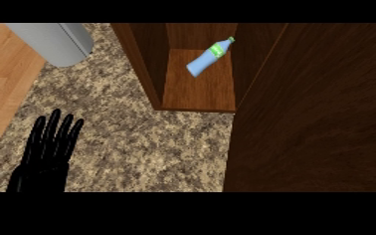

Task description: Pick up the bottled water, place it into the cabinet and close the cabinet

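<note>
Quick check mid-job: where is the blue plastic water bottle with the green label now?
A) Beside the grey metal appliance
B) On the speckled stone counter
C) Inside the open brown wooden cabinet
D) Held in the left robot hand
C: the blue plastic water bottle with the green label sits tilted inside the brown wooden cabinet, apart from the open left robot hand.

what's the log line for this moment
bottle: inside cabinet, tilted; door: open; left hand: open, lower left; right hand: not in view
</note>
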Available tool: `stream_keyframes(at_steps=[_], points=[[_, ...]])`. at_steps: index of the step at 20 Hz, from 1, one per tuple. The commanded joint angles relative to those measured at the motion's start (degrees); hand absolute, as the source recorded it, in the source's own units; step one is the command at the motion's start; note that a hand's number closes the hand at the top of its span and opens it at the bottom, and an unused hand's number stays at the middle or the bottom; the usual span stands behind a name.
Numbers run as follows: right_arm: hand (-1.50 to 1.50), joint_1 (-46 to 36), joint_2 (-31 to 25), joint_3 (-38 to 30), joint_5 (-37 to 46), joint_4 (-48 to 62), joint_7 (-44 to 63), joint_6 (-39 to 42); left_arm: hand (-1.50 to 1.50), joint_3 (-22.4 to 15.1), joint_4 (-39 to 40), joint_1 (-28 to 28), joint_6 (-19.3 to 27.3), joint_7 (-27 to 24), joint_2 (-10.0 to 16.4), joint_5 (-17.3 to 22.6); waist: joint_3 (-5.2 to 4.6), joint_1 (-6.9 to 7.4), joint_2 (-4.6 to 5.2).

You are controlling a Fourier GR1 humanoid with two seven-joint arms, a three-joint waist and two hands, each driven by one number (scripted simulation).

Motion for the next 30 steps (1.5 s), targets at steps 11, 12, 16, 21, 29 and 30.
stream_keyframes(at_steps=[11, 12, 16, 21, 29, 30], points=[[1.5, -4.9, 2.5, 16.1, 2.0, -3.8, 8.4, -4.9, -1.5, 5.9, -3.1, 6.6, -10.5, -0.7, 7.2, 5.0, -0.17, 5.63, 1.68], [1.5, -6.0, 2.3, 16.0, 1.6, -3.9, 8.8, -5.0, -1.5, 6.1, -2.7, 5.9, -10.6, -0.4, 7.5, 4.8, -0.21, 5.85, 2.04], [1.5, -10.0, 2.9, 14.7, 1.9, -2.5, 11.1, -7.1, -1.5, 8.9, -3.0, 6.3, -13.2, -0.1, 10.1, 6.5, -0.28, 7.73, 2.26], [1.5, -14.6, 2.8, 13.5, 0.5, -0.3, 13.5, -7.9, -1.5, 8.8, -3.0, 7.6, -15.9, -0.1, 11.2, 6.5, -0.46, 10.82, 2.93], [-1.5, -23.6, -1.7, 9.9, 2.4, -0.3, 15.5, -4.9, -1.5, 9.5, -2.8, 6.5, -17.7, 0.9, 12.7, 7.2, -0.9, 13.68, 2.9], [-1.5, -24.3, -1.8, 9.6, 1.9, -0.4, 15.4, -5.0, -1.5, 9.2, -2.9, 6.3, -17.8, 0.9, 12.5, 7.3, -0.97, 13.73, 2.98]])
